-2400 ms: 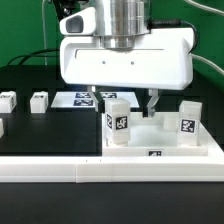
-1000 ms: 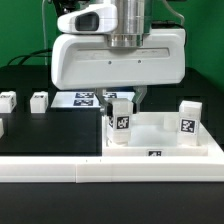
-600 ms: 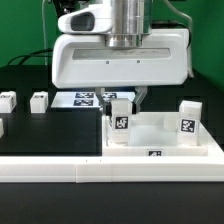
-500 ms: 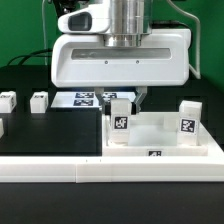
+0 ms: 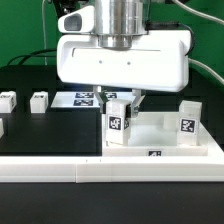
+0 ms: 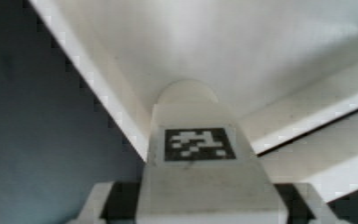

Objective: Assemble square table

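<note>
Arm posed vertically: the end effector (image 5: 122,98) is pointed straight down and closed on a tagged leg (image 5: 119,122) directly beneath it, at a corner of the square top (image 5: 175,140).

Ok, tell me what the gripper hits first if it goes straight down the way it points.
The gripper, shut on a white leg, points down at the square table top. Straight on, the leg's base presses into the top's corner first; it may already touch there, the depth is unclear.
</note>
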Robot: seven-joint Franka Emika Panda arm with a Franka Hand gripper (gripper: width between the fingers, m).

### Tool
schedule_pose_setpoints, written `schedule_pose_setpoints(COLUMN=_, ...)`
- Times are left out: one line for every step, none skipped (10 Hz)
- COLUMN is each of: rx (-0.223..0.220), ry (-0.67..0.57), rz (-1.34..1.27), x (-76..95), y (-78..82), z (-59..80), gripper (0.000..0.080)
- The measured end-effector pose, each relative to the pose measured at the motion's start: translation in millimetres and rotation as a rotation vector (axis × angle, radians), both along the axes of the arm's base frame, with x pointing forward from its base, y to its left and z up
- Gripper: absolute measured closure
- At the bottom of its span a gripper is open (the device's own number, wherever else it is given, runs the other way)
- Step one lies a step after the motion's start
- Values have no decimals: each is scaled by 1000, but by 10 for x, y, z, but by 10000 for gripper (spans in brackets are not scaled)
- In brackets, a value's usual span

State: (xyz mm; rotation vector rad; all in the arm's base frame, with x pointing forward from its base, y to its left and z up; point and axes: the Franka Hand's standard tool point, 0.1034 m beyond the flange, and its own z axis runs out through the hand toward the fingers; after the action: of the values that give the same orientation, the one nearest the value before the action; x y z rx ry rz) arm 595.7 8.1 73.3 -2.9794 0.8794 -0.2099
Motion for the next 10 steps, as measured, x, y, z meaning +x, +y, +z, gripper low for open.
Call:
schedule_pose_setpoints(rx=6, ry=-5, rz=-81, x=-2, y=2, z=1, gripper=509)
schedule_pose_setpoints(rx=20, ry=-7, rz=-214, x=-3, y=3, z=1, gripper=509)
schedule_pose_setpoints(rx=36, ry=-4, rz=-340, x=-7, y=2, z=6, gripper=509)
schedule_pose_setpoints(rx=54, ry=-3, rz=-434, x=-7, y=-2, z=7, gripper=509)
schedule_pose_setpoints(rx=64, ry=-4, rz=-477, x=-8, y=-7, z=3, gripper=495)
schedule_pose_setpoints(rx=64, ry=-4, rz=-468, x=-9, y=1, z=2, gripper=495)
schedule_pose_setpoints(rx=58, ry=-1, rz=-423, x=-11, y=4, z=2, gripper=322)
schedule_pose_setpoints(rx=53, ry=14, rz=-371, x=-19, y=24, z=2, gripper=185)
schedule_pose_setpoints(rx=35, ry=27, rz=-257, x=-16, y=50, z=10, gripper=185)
schedule_pose_setpoints(rx=18, ry=30, rz=-126, x=-14, y=77, z=10, gripper=160)
